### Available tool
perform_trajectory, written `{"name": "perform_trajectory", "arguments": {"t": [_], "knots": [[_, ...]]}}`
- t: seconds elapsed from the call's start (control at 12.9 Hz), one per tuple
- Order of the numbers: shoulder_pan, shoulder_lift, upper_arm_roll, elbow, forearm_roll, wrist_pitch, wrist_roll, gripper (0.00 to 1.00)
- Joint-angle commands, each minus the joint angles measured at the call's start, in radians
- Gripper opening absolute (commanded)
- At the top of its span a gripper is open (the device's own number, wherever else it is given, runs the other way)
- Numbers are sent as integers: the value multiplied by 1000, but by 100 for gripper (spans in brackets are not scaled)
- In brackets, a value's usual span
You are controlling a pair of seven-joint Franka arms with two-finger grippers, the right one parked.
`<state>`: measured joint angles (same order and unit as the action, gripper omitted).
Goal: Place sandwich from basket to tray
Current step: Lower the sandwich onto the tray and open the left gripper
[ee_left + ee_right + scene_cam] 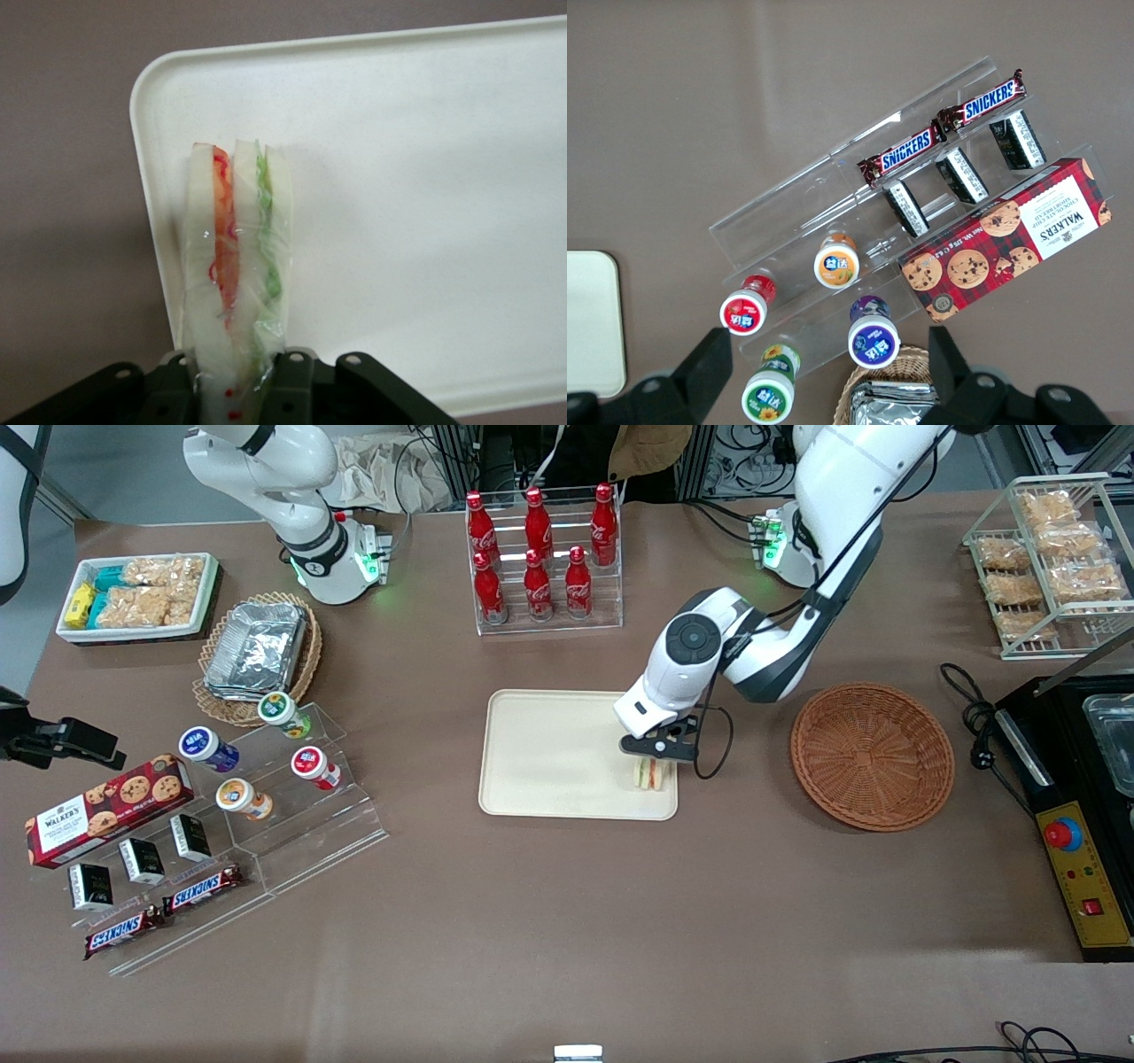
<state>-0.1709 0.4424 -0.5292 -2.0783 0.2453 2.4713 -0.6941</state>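
Gripper point(654, 760) clamping sandwich point(648, 774) over tray point(549, 753)

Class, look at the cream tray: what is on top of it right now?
Only the sandwich, near one corner of the tray, gripped by the hand. Whether it touches the tray cannot be seen.

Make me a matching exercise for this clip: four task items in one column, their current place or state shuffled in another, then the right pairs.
Things:
1. triangular white-bread sandwich
2. round reddish-brown wicker basket
3. flat cream plastic tray
4. left arm's pincer

States:
A. holds nothing
B. shut on the wrapped wedge, above a tray corner
C. lies between the cola bottle rack and the front camera
D. gripped upright, over the tray's edge nearest the basket

Pairs: 1-D, 2-A, 3-C, 4-B
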Motion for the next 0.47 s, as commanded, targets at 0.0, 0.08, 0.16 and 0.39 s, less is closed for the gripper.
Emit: {"name": "perform_trajectory", "arguments": {"t": [0.0, 0.08, 0.16, 0.39], "knots": [[-15, 67, 1, 29, 127, 41, -132, 0], [-21, 79, 1, 29, 165, 50, -180, 2], [-22, 82, 1, 29, 190, 51, -203, 49], [-22, 87, 1, 40, 193, 51, -251, 100]]}}
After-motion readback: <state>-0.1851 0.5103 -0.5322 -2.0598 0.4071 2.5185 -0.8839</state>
